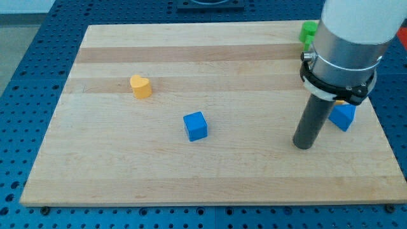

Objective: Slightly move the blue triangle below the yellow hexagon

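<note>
Wooden board (191, 172) on blue pegboard bench (38, 38). On it: yellow block (141, 86), blue cube (196, 126), second blue block (343, 116), green block (309, 30) partly hidden.

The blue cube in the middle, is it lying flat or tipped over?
Flat. The blue cube rests squarely on the wooden board, its top face level, nothing touching it. My tip is off toward the view's right.

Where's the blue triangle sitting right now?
The blue triangle sits near the board's right edge at mid-height, partly hidden behind the arm, just to the right of my tip. The green block lies above it.
</note>
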